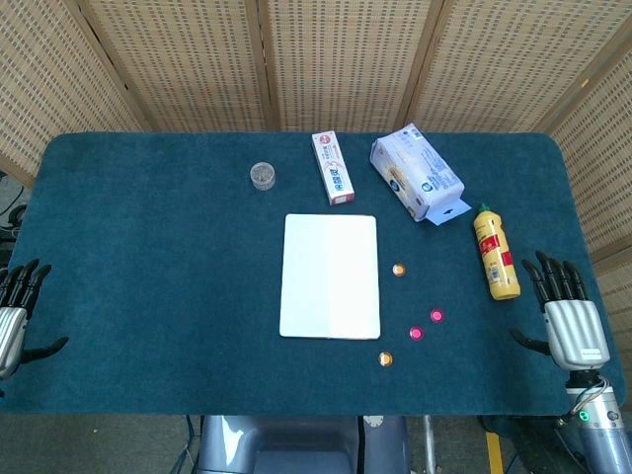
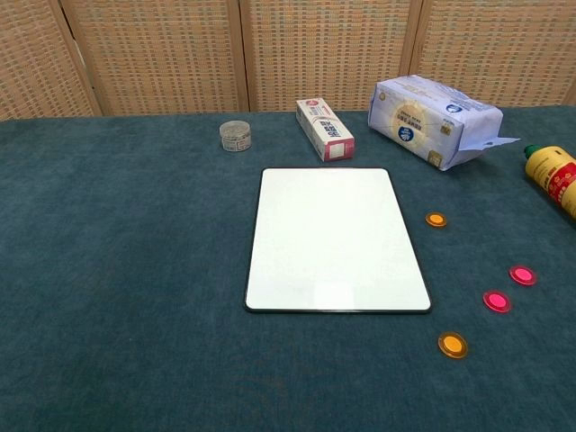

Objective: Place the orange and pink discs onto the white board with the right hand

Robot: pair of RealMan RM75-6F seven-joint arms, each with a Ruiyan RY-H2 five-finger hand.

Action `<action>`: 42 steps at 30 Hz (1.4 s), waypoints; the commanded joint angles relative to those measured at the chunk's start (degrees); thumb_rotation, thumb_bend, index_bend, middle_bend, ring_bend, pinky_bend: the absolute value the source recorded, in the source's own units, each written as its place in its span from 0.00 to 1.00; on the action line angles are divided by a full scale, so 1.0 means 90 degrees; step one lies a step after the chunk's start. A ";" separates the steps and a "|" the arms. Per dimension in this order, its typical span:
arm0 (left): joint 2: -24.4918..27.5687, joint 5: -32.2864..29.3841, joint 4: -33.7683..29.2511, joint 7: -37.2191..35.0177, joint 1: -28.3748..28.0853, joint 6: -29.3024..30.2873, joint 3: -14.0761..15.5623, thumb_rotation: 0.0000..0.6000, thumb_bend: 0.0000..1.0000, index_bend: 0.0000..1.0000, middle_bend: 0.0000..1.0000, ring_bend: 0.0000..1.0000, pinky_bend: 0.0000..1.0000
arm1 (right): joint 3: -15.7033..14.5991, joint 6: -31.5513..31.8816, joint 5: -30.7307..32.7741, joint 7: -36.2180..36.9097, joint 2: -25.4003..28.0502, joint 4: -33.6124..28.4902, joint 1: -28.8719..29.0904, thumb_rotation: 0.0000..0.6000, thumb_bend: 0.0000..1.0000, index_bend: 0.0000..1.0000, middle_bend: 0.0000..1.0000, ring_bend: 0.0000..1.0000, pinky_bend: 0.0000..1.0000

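Right hand (image 1: 570, 321) empty, fingers spread; left hand (image 1: 15, 306) likewise. Discs (image 1: 436, 316) lie well off its thumb side, beside board (image 1: 330, 276); approach from above, pinch nearest pink edge.

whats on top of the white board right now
Nothing: the white board shows a bare surface in both views. All four discs lie on the cloth to its right: two orange discs and two pink discs. What is beneath the board cannot be seen.
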 commanded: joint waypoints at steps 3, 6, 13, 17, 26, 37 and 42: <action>-0.0020 -0.0009 -0.0003 0.0047 0.0012 -0.0005 0.0006 1.00 0.00 0.00 0.00 0.00 0.00 | 0.0070 -0.0093 -0.0087 0.0015 -0.0038 0.0088 -0.0044 1.00 0.00 0.00 0.00 0.00 0.00; -0.0020 0.0006 -0.0015 0.0045 0.0027 0.0034 -0.0003 1.00 0.00 0.00 0.00 0.00 0.00 | 0.0095 -0.0189 -0.0176 0.0064 -0.0043 0.0115 -0.0042 1.00 0.00 0.00 0.00 0.00 0.00; -0.0028 -0.0013 -0.0006 0.0067 0.0011 -0.0011 -0.0018 1.00 0.00 0.00 0.00 0.00 0.00 | 0.0089 -0.0669 -0.0888 0.0931 0.0003 0.0161 0.0345 1.00 0.00 0.03 0.54 0.53 0.48; -0.0034 -0.0015 -0.0014 0.0087 -0.0003 -0.0026 -0.0031 1.00 0.00 0.00 0.00 0.00 0.00 | -0.0108 -0.1349 -0.1546 0.2275 0.0117 0.0240 0.0854 1.00 0.00 0.20 0.86 0.85 0.99; -0.0059 -0.0123 -0.0005 0.0178 -0.0065 -0.0183 -0.0057 1.00 0.00 0.00 0.00 0.00 0.00 | -0.0249 -0.1905 -0.2278 0.2013 -0.0215 0.0323 0.1396 1.00 0.07 0.48 0.97 0.95 1.00; -0.0048 -0.0165 -0.0006 0.0158 -0.0079 -0.0248 -0.0055 1.00 0.00 0.00 0.00 0.00 0.00 | -0.0144 -0.2929 -0.1697 0.0296 -0.0955 0.0105 0.1614 1.00 0.18 0.50 0.97 0.95 1.00; -0.0044 -0.0130 -0.0007 0.0148 -0.0068 -0.0224 -0.0041 1.00 0.00 0.00 0.00 0.00 0.00 | -0.0082 -0.3358 -0.1227 -0.0686 -0.1217 -0.0097 0.1649 1.00 0.20 0.49 0.97 0.95 1.00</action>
